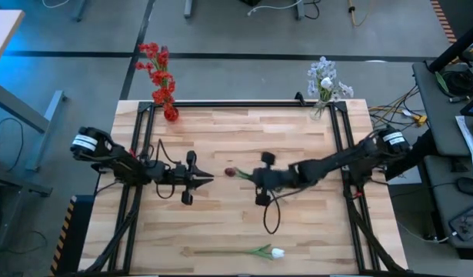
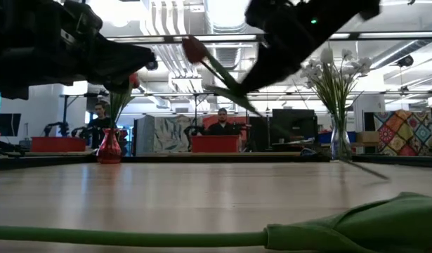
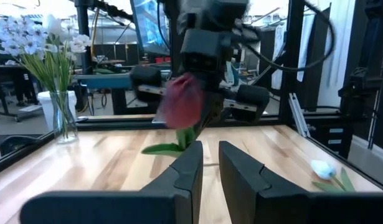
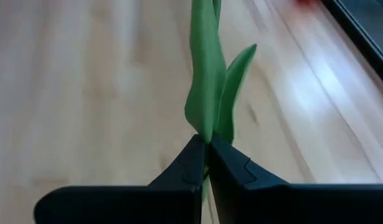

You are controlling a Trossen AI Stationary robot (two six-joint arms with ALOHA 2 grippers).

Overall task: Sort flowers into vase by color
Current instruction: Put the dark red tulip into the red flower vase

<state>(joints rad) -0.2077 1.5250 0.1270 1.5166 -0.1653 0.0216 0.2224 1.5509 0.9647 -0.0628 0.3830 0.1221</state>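
One dark maroon tulip bud on a green stem [image 1: 231,172] clamped in right pincer [image 4: 207,147], mid-tabletop [image 1: 244,223]; left pincer [image 3: 205,163] slightly parted, empty, facing it.

Light wooden table [image 1: 221,223], 1 white tulip [image 1: 268,251] lying near its front edge

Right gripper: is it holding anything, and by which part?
Yes. The right gripper is shut on the dark red tulip, gripping its green stem among the leaves, below the bud, clear of the table.
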